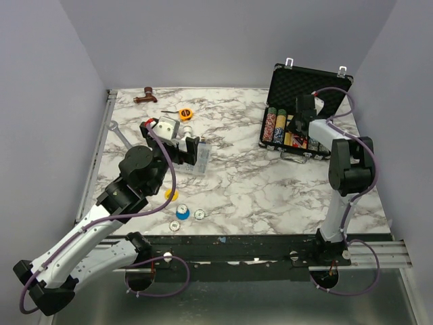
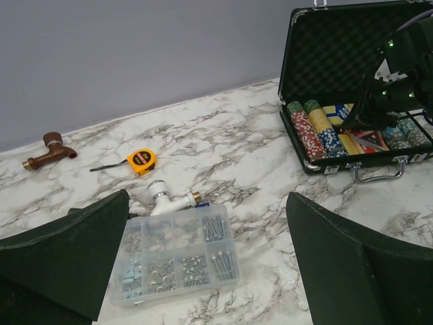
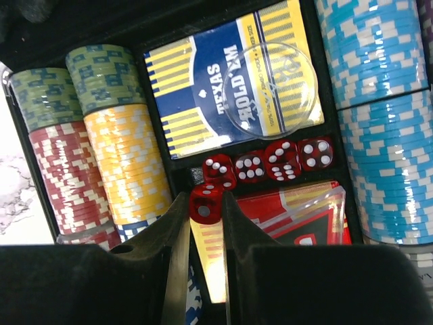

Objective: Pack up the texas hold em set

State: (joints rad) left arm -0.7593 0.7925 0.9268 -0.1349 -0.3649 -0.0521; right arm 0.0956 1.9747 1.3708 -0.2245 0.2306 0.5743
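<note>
The black case (image 1: 310,84) of the texas hold em set stands open at the back right, with rows of chips (image 3: 127,161) and a blue-and-yellow card box (image 3: 203,88) inside. My right gripper (image 3: 205,198) is down in the case, shut on a small red die (image 3: 204,206). Several more dice (image 3: 270,162) lie in a slot just beyond it. A yellow disc (image 1: 171,195), a blue disc (image 1: 183,212) and a white disc (image 1: 200,214) lie on the table near the front. My left gripper (image 2: 203,271) hovers open and holds nothing.
A clear compartment box (image 2: 177,257) of small parts lies under the left gripper. A white pipe fitting (image 2: 166,196), a yellow tape measure (image 2: 142,160) and a brown tap (image 2: 47,150) lie beyond it. A spanner (image 1: 122,135) rests at the left edge.
</note>
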